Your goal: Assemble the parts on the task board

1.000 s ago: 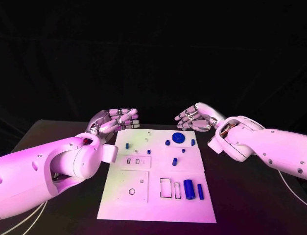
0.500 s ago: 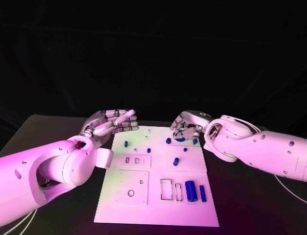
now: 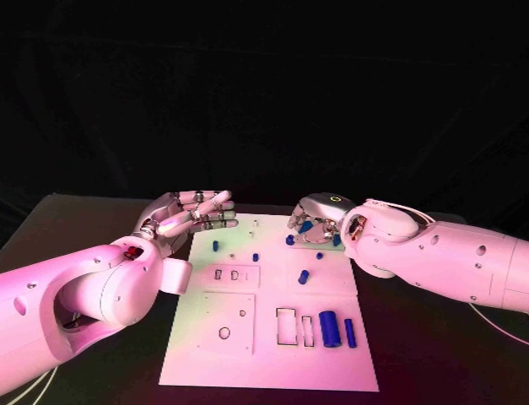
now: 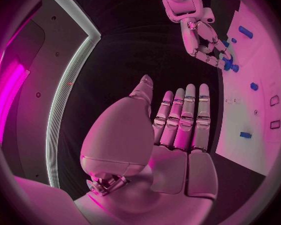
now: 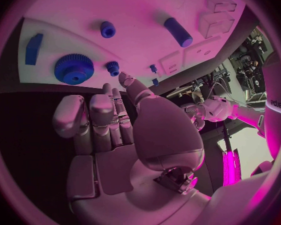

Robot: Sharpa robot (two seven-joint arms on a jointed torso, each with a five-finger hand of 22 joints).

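Task board (image 3: 277, 337) lies flat mid-worktop (image 3: 57, 228). Blue gear (image 5: 73, 68) sits at board's far end, just under your right hand (image 3: 316, 221). That hand: fingers apart, grasping nothing. Left hand (image 3: 191, 213) hovers beside board's far left corner, fingers extended, nothing in it.

Gear looks like rigid plastic, light, toothed rim, so grip likely good. Pinch rim from opposite sides; avoid flat top face. Large blue cylinder (image 3: 329, 327) near end: smooth, may roll; take across its sides mid-length.
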